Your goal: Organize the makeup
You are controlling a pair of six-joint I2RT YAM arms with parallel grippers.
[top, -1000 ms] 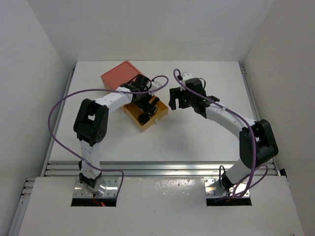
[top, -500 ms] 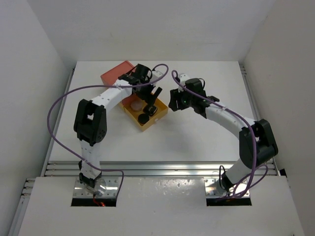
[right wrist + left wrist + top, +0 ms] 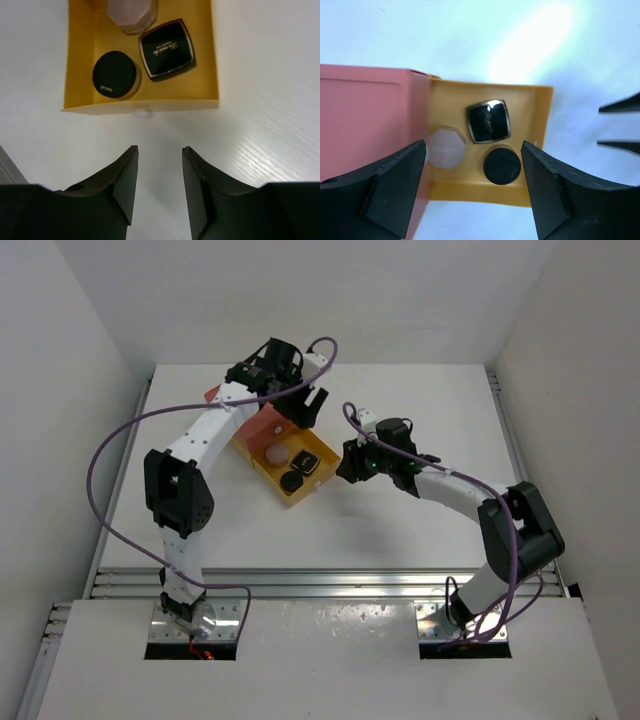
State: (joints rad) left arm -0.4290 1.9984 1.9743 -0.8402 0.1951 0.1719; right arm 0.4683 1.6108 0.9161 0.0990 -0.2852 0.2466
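A yellow drawer (image 3: 313,485) stands pulled out of the coral-red box (image 3: 214,394). It holds a black round compact (image 3: 292,481), a small dark square case (image 3: 307,464) and an octagonal pale pink jar. The left wrist view shows the compact (image 3: 502,165), case (image 3: 488,121) and jar (image 3: 447,147) from above. My left gripper (image 3: 300,406) hangs open and empty above the drawer's back. My right gripper (image 3: 346,462) is open and empty just off the drawer's front wall (image 3: 140,105), facing its small clear knob (image 3: 141,113). No tubes are in view.
The white table (image 3: 400,530) lies between white side walls. The coral-red box (image 3: 367,120) lies at the back left, partly under my left arm. My right fingertips (image 3: 620,105) show at the right edge of the left wrist view.
My left gripper has risen out of the drawer and moved back, uncovering the three items. My right gripper has moved left and down to the drawer's front.
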